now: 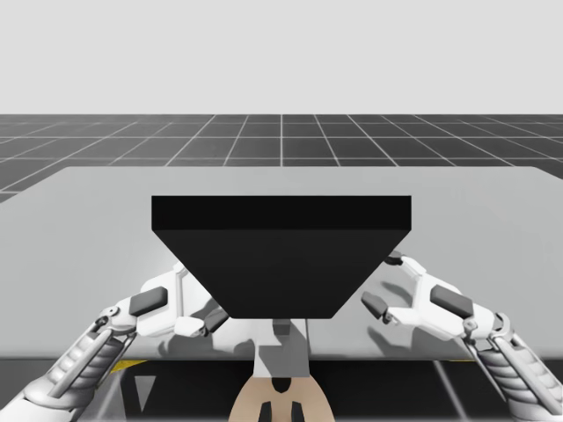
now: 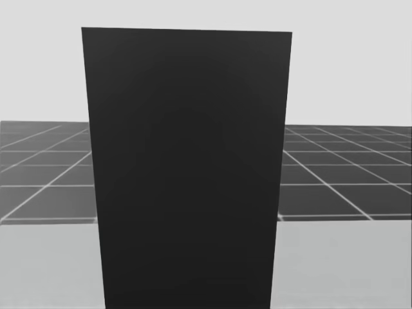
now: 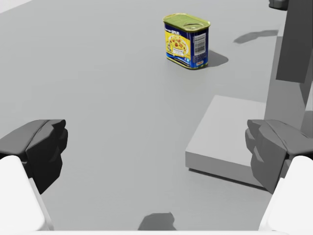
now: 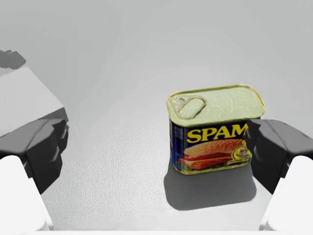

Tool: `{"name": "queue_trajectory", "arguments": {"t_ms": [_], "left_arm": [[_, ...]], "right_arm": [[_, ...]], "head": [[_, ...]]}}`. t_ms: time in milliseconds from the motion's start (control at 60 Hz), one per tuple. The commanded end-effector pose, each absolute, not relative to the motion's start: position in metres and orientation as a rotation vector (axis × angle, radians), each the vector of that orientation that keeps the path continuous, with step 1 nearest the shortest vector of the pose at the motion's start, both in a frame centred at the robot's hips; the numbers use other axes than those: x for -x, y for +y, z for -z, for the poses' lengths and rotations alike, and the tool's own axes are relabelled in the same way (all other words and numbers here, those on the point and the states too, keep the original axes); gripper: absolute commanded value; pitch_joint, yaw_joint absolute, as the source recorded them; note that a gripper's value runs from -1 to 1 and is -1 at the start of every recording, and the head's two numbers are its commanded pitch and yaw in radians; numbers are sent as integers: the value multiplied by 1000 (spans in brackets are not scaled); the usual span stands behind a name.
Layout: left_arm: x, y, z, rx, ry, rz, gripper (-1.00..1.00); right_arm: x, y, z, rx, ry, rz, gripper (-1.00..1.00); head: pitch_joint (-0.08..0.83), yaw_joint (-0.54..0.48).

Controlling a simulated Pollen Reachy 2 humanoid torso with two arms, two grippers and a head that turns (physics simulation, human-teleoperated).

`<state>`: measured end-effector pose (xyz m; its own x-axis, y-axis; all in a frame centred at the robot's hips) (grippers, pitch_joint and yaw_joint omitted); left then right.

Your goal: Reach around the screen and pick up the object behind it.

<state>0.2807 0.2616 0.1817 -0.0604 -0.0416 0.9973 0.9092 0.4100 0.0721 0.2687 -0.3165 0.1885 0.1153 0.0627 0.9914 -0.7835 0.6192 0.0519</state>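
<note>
A wide grey worktop [image 1: 88, 202] carries a tall black screen [image 1: 281, 255], upright at its middle on a low grey base [image 3: 225, 132]. My left tool [image 1: 176, 315] hovers at one side of the screen and my right tool [image 1: 385, 283] at the other, both with fingers spread apart, gripping nothing. A blue rectangular can [image 4: 215, 132] stands upright ahead of the right tool's fingers, off toward the side of one.

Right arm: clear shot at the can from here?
Probably yes. The can stands upright ahead of the open fingers of the right gripper, off toward the side of one, with nothing in between. The screen does not stand in that path.
</note>
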Motion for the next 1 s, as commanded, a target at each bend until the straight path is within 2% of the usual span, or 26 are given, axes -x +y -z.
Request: {"name": "queue_trajectory", "arguments": {"t_ms": [17,150,267,317,617,767,850,1000], "left_arm": [[-281,262,-182,838,-1410,954,-1000],[-281,261,-182,837,-1419,957,-1000],[-282,262,-182,832,-1430,955,-1000],[-282,262,-182,830,-1432,955,-1000],[-281,263,-182,819,-1442,965,-1000],[-281,263,-182,817,-1444,970,-1000],[-281,263,-182,813,-1446,975,-1000],[-280,263,-182,811,-1448,983,-1000]], "right_arm": [[-266,-332,-174,-647,-1316,-668,-1000],[-285,-351,-159,-624,-1323,-643,-1000],[-305,-355,-153,-611,-1366,-654,-1000],[-310,-354,-151,-609,-1355,-661,-1000],[-352,-317,-140,-701,-1376,-792,-1000],[-370,-303,-132,-695,-1356,-816,-1000],[-379,-295,-125,-694,-1376,-833,-1000],[-386,-281,-118,-671,-1384,-875,-1000]], "head": [[83,-54],[84,-52],[83,-52],[84,-51],[89,-50],[98,-49],[103,-50],[106,-51]]}}
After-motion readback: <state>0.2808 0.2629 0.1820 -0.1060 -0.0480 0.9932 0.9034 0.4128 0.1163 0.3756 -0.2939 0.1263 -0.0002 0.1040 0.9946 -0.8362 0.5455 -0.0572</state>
